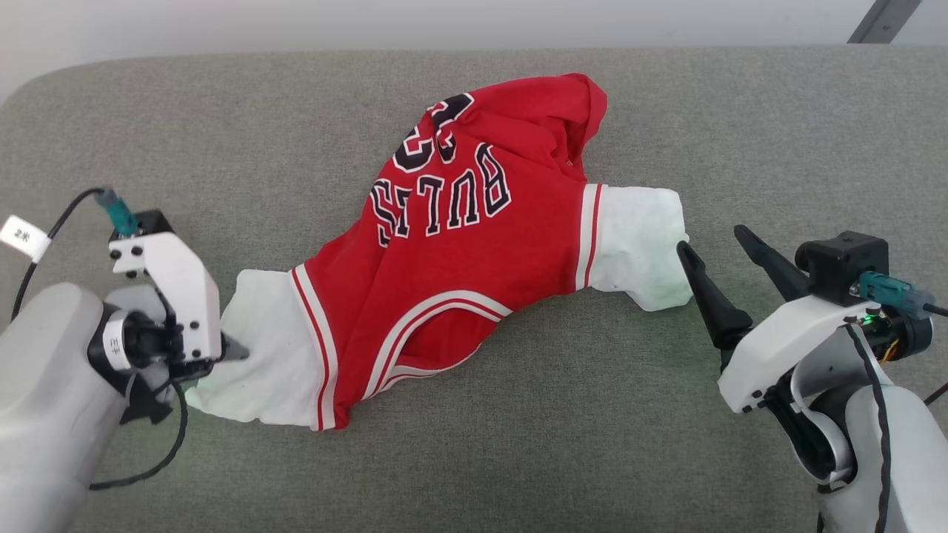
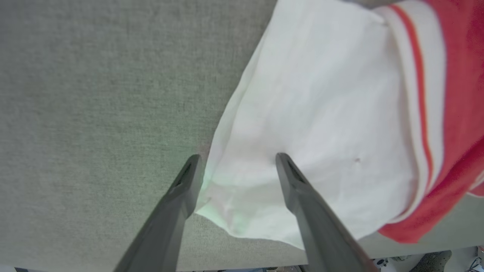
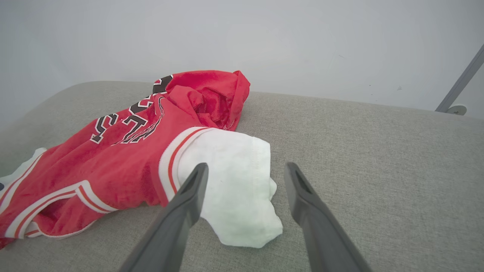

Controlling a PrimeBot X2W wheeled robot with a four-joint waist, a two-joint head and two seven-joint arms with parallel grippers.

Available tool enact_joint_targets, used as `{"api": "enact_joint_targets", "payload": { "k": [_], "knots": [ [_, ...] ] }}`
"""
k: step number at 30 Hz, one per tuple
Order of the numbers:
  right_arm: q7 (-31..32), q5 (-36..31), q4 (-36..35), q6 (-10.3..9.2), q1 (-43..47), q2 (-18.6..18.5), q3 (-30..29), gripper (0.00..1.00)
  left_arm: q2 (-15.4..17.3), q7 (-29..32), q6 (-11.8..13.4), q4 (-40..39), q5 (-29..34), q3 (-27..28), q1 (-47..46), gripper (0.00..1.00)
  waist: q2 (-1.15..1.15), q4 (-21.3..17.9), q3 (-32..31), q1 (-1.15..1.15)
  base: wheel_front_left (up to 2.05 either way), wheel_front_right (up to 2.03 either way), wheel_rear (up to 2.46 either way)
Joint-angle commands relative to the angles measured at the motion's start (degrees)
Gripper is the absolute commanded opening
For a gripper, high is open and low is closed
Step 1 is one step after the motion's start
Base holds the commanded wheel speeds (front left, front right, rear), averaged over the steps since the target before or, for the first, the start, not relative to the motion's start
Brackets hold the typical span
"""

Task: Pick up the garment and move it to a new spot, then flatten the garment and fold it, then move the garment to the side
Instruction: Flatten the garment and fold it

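Red garment [image 1: 459,244] lies between left end effector [image 2: 237,158] and right end effector [image 1: 711,240], both wide.

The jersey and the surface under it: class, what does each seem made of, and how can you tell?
Jersey: probably soft matte knit cloth; it crumples into loose folds. Surface: grey woven fabric, matte, perhaps padded; fine weave shows, corners look rounded.

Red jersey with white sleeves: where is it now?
Head view: the red, white-sleeved jersey lies crumpled mid-way across the grey fabric surface; the open left gripper straddles the edge of one sleeve, the open right gripper faces the other.
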Motion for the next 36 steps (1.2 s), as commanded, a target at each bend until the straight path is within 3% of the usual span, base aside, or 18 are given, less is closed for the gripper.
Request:
{"api": "enact_joint_targets", "payload": {
  "k": [1,10,11,12,13,27,32,34,36],
  "knots": [
    [0.3,0.1,-0.2,0.0,-0.5,-0.2,0.0,1.0,0.3,0.5,0.5,0.1,-0.1,-0.2,1.2,1.0,0.0,0.0,0.2,0.0,0.0,0.0,0.0],
    [4.1,1.2,0.6,0.0,-1.4,-1.3,0.6,1.0,-0.4,-5.8,-2.6,2.3,0.1,0.2,3.3,1.0,0.0,0.6,1.8,0.0,0.0,0.0,0.0],
    [5.1,1.4,0.9,0.0,-1.7,-1.7,0.9,1.0,-1.0,-5.8,-3.2,3.3,-0.4,0.2,3.7,0.79,0.0,0.8,2.0,0.0,0.0,0.0,0.0],
    [6.1,1.9,1.3,0.0,-2.2,-2.1,1.1,1.0,-1.4,-6.1,-3.9,4.0,-0.5,-0.1,3.7,0.16,0.0,1.0,2.3,0.0,0.0,0.0,0.0],
    [7.6,2.1,1.8,0.0,-2.6,-2.7,1.7,1.0,-1.8,-6.5,-4.4,4.7,-0.5,-0.1,3.5,0.0,0.0,1.2,2.6,0.0,0.0,0.0,0.0],
    [22.4,6.4,13.0,-0.01,-12.4,-10.1,8.4,1.0,-9.4,-11.5,-10.7,10.6,0.6,-1.9,-2.1,0.0,0.0,6.0,6.5,0.0,0.0,0.0,0.0],
    [26.5,8.5,20.1,0.0,-15.6,-9.8,12.9,1.0,-11.5,-12.9,-12.1,12.4,0.5,-2.0,-3.7,0.0,0.0,7.2,7.5,0.0,0.0,0.0,0.0],
    [28.0,9.5,22.5,0.01,-16.5,-9.6,14.6,0.0,-12.0,-13.3,-12.5,13.2,0.2,-2.0,-4.3,0.0,0.0,7.5,7.7,0.0,0.0,0.0,0.0],
    [29.8,11.7,24.0,0.01,-17.3,-9.3,15.4,0.0,-12.1,-14.1,-13.0,13.8,0.4,-2.0,-4.6,0.0,0.0,7.6,7.7,0.0,0.0,0.0,0.0]
  ]
}}
